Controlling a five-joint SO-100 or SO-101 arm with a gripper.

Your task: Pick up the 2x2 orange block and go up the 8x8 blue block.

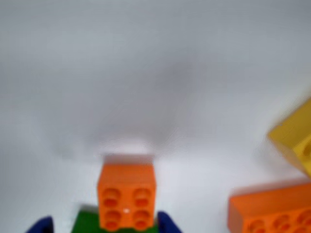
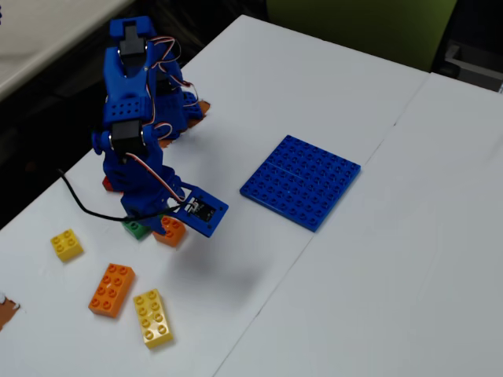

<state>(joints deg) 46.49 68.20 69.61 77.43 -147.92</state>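
Wrist view: 2x2 orange block (image 1: 127, 198) low centre, four studs up, sitting between two blue fingertips (image 1: 167, 224) of the gripper (image 1: 104, 227) at the bottom edge; green brick (image 1: 87, 222) right behind/under it at the bottom, touching or overlapping, can't separate. Right fingertip close against the block's side, left one a little apart; can't tell whether actually clamped or just bracketing. White table (image 1: 155, 73) blurred across the top. Long orange brick (image 1: 272, 211) at lower right, cropped; yellow brick (image 1: 296, 138) tilted at right edge, cropped, near the long orange one but apart. Fixed view: blue arm (image 2: 130, 118) at left of the white table (image 2: 393, 275), bent down, gripper (image 2: 169, 224) low over the small orange block (image 2: 170, 230), which is partly covered by the wrist plate and camera board (image 2: 200, 210); green brick (image 2: 137, 228) just left of it, mostly hidden under the arm. Can't tell if the block is off the surface. 8x8 blue block (image 2: 302, 181) flat on the table, right of the arm, well apart from the orange block, bare studs on top. Near-left cluster: small yellow four-stud brick (image 2: 67, 244), long orange brick (image 2: 111, 289), long yellow brick (image 2: 153, 317) just beside it. Black cable (image 2: 78, 206) trailing left off the arm. Seam (image 2: 346, 196) between two tabletops running past the baseplate. Brown bit (image 2: 6, 312) at far-left edge, unclear. No readable writing or labels.
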